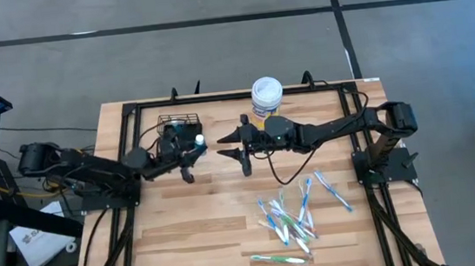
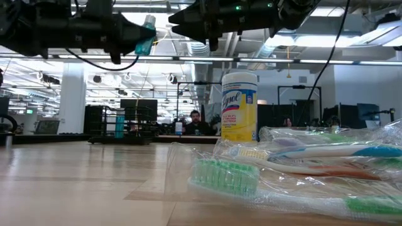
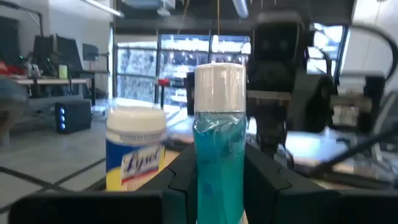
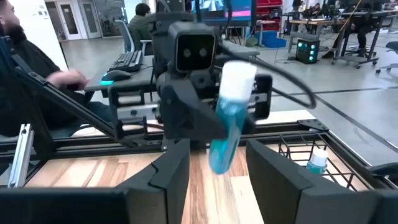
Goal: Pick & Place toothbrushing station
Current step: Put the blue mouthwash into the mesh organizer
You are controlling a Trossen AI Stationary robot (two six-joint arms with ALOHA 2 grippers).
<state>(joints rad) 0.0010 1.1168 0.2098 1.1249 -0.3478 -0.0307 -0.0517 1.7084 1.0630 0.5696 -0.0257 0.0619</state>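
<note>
Overhead and level views of a wooden worktop (image 1: 186, 234) with two dark arms raised above it, facing each other near the middle. The left pincer (image 1: 189, 155) is pinched on a small bottle of blue-green liquid with a white cap (image 3: 219, 155), held off the surface; from the left wrist the bottle stands upright between the two dark fingers (image 3: 180, 180). The right pincer (image 1: 231, 142) hangs just beside the bottle's cap end, its fingers (image 4: 168, 174) partly open and holding nothing — the bottle shows tilted in the gap ahead of them.

The black wire basket (image 1: 178, 124) sits on the worktop at the far left, behind the left pincer; in the right wrist view another small white-capped bottle (image 4: 317, 160) stands inside it. A white-lidded, yellow-labelled tub of wipes (image 1: 267, 97) stands upright at the far edge, behind the right arm. A loose heap of toothbrushes in clear wrappers (image 1: 290, 220) lies on the near right part — well apart from the basket.
</note>
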